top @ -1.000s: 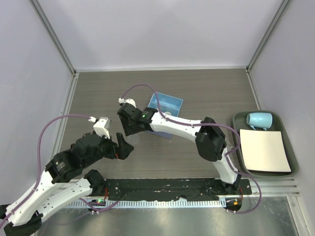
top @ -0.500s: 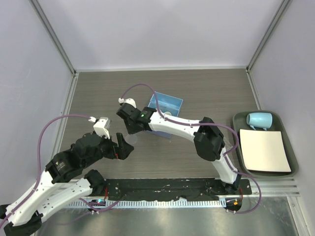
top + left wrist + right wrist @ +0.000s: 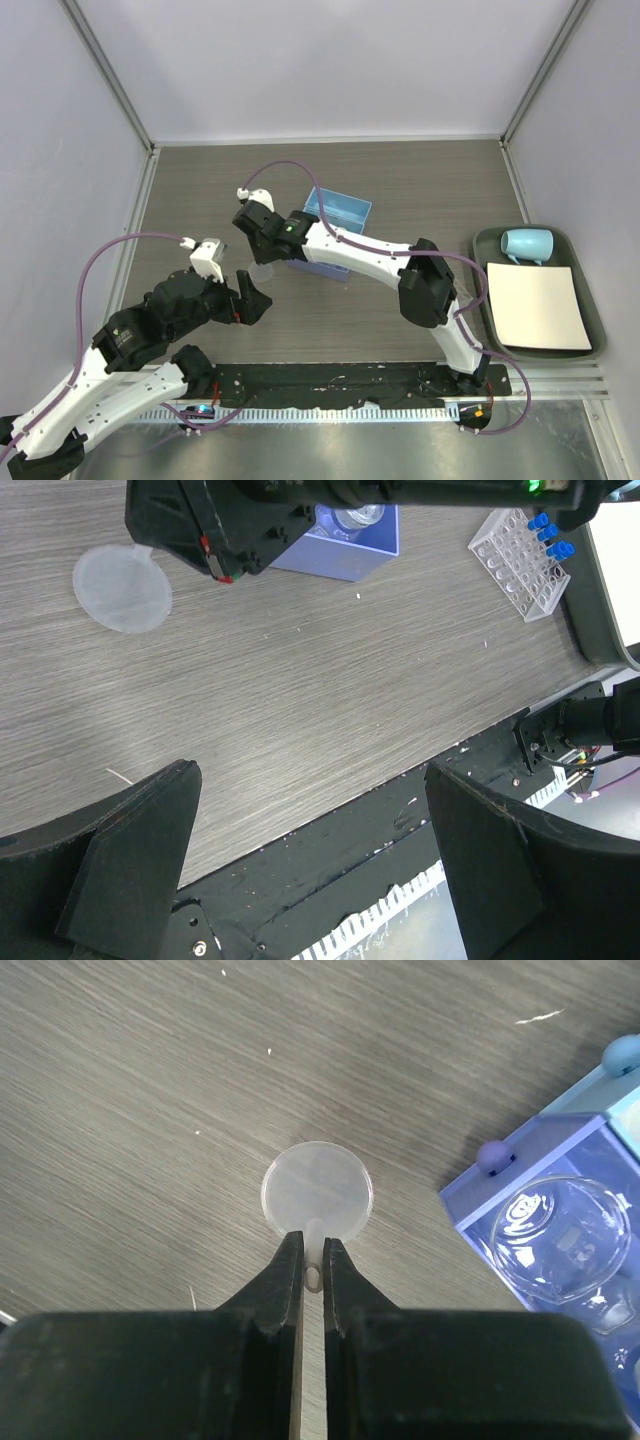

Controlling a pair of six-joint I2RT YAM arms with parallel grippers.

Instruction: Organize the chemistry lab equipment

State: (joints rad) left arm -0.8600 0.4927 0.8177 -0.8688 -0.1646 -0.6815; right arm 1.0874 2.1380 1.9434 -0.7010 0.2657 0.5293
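Note:
My right gripper (image 3: 313, 1252) is shut on the stem of a clear white funnel, which is at or just above the wooden table; I cannot tell which. The funnel also shows in the top view (image 3: 262, 270) and the left wrist view (image 3: 122, 587). The blue compartment tray (image 3: 470, 1215) lies to its right and holds a tiny clear beaker (image 3: 560, 1225). The clear tube rack (image 3: 520, 565) with blue-capped tubes (image 3: 548, 535) stands to the right of the blue tray. My left gripper (image 3: 315, 780) is open and empty over the table's near edge.
A dark green tray (image 3: 590, 345) at the right edge carries a white sheet (image 3: 538, 305) and a pale blue mug (image 3: 526, 243). The black mounting strip (image 3: 340, 380) runs along the table's near edge. The right arm (image 3: 370, 258) spans the table's middle.
My right gripper has moved a little towards the far side with the funnel in it. The left arm has not moved.

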